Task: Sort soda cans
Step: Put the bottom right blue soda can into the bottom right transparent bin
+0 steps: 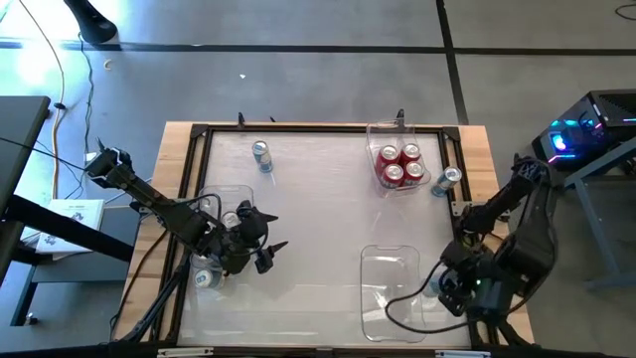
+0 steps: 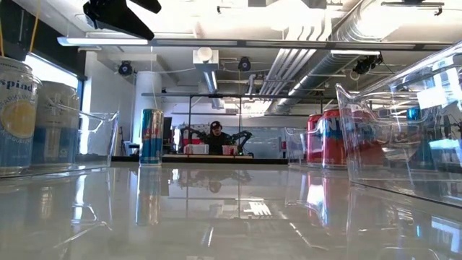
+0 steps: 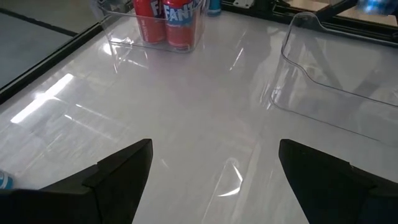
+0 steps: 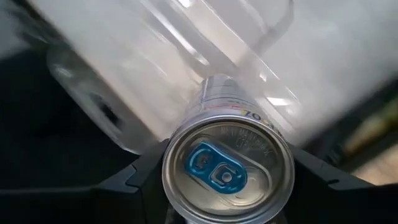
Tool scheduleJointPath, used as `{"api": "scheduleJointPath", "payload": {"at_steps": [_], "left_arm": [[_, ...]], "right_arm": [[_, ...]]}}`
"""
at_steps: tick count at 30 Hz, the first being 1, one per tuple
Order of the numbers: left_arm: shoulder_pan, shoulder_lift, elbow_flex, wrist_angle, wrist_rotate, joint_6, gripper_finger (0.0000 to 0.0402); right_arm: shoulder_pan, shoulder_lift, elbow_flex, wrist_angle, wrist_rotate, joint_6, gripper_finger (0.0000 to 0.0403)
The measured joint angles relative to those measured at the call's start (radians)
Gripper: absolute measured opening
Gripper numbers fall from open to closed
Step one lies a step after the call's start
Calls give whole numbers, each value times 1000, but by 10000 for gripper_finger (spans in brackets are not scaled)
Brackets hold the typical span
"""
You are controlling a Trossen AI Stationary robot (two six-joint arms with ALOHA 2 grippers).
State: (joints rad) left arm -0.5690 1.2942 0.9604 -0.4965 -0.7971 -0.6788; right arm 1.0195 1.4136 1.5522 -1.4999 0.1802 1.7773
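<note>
Gripping silver can [image 4: 227, 167]: right tool [image 4: 227, 186]

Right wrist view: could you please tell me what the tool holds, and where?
The right tool grips a silver can by its sides, near the top.

— What does the room look like past the table?

— An open industrial ceiling [image 2: 303, 43] with exposed silver ducts [image 2: 339, 32] and pipes; a long strip light [image 2: 216, 43] runs across under it; a white column [image 2: 149, 90] stands at the left, beside a bright window [image 2: 54, 72].

— And farther back?

— A person [image 2: 215, 131] in a dark cap sits at a distant bench; the glossy tabletop [image 2: 216, 209] mirrors the lights.

— From above?

— Grey concrete floor [image 1: 298, 25] crossed by dark lines; a wooden table edge [image 1: 179, 149]; a black desk [image 1: 20, 124] at the left; equipment glowing blue [image 1: 568, 137] at the right.
</note>
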Motion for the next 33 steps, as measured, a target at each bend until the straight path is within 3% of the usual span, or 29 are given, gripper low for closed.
{"api": "scheduleJointPath", "payload": {"at_steps": [5, 11, 18, 30, 33], "left_arm": [[-2, 0, 0, 2, 1, 1, 345], [-2, 0, 0, 1, 1, 2, 345], [-2, 0, 0, 1, 1, 2, 345], [-2, 0, 0, 1, 1, 2, 345], [-2, 0, 0, 1, 1, 2, 345]], "right_arm": [[-59, 24, 61, 88, 91, -110, 213], [-127, 171, 60, 180, -51, -269, 213], [-131, 321, 59, 218, -190, -294, 213], [-133, 391, 59, 293, -219, -294, 215], [-137, 391, 59, 293, -223, -294, 252]]}}
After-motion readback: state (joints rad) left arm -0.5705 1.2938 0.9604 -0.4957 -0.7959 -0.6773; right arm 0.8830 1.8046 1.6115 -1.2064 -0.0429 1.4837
